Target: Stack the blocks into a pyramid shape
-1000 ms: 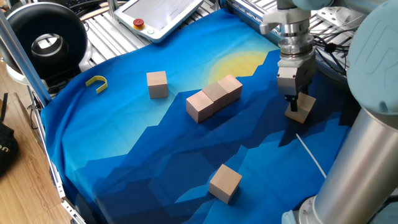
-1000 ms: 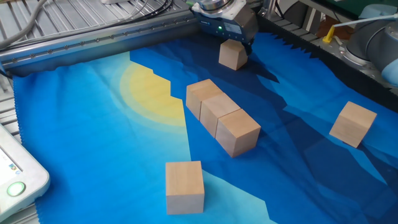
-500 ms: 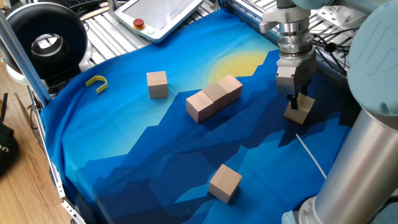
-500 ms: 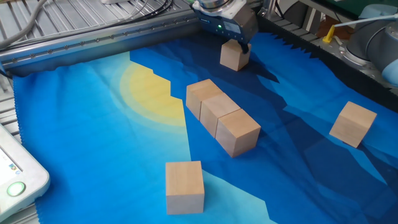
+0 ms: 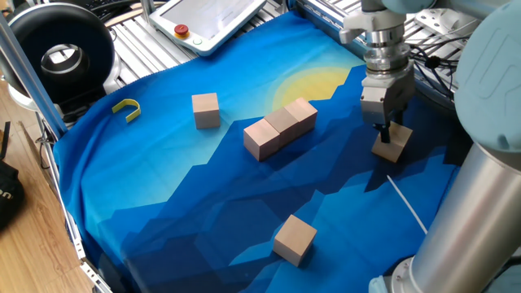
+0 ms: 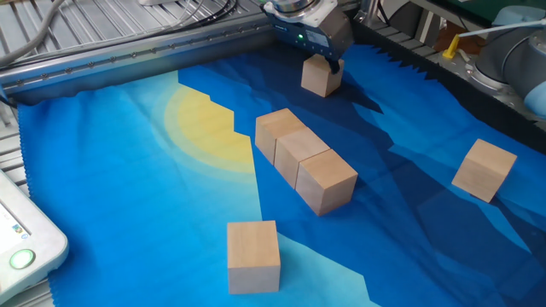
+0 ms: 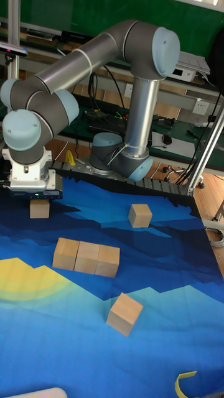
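Observation:
My gripper [image 5: 384, 133] [image 6: 324, 61] [image 7: 38, 199] stands at the far edge of the blue cloth. It is shut on a tan block [image 5: 394, 145] [image 6: 321, 78] [image 7: 40, 209] that rests on or just above the cloth. Three blocks lie side by side in a row [image 5: 281, 128] [image 6: 304, 159] [image 7: 86, 257] near the middle. A single block [image 5: 206, 110] [image 6: 253, 256] [image 7: 124, 314] sits apart near the yellow patch. Another single block [image 5: 295, 239] [image 6: 484, 170] [image 7: 140, 215] lies on the dark blue part.
A small yellow hook [image 5: 127, 107] [image 7: 185, 382] lies on the cloth near its edge. A white pendant with a red button [image 5: 207, 23] and a black round device [image 5: 61, 53] sit beyond the cloth. The arm's base [image 7: 121, 158] stands behind the table.
The block between the fingers has turned a little and sits squarer than a second ago. The other blocks have not moved.

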Controlling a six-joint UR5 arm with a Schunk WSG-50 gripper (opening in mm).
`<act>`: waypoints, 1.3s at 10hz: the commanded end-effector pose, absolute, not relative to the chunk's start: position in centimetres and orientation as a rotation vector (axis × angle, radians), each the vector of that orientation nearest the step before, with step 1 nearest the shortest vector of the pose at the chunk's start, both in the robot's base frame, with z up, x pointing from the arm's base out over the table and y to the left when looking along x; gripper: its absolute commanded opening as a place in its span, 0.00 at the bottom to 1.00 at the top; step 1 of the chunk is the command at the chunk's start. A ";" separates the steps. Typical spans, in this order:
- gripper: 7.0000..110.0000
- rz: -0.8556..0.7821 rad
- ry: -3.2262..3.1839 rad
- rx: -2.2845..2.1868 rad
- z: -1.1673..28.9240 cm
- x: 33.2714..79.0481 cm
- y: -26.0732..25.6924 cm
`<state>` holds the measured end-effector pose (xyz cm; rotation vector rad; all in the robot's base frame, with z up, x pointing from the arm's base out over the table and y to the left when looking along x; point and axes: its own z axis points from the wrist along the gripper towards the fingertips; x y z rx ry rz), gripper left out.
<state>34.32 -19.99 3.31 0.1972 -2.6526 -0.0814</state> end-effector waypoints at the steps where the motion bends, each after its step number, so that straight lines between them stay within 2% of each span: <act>1: 0.36 -0.036 -2.661 0.121 3.5 34.6 -20.2; 2: 0.36 -0.033 -2.660 0.101 3.7 34.7 -19.9; 3: 0.00 -0.044 -2.661 0.091 3.8 34.7 -19.5; 5: 0.00 -0.058 -2.668 0.077 3.9 34.9 -19.1; 7: 0.00 -0.102 -2.673 0.058 5.2 35.3 -18.3; 10: 0.00 -0.151 -2.696 -0.004 9.2 37.7 -17.0; 13: 0.00 -0.273 -2.777 -0.053 13.8 43.1 -14.8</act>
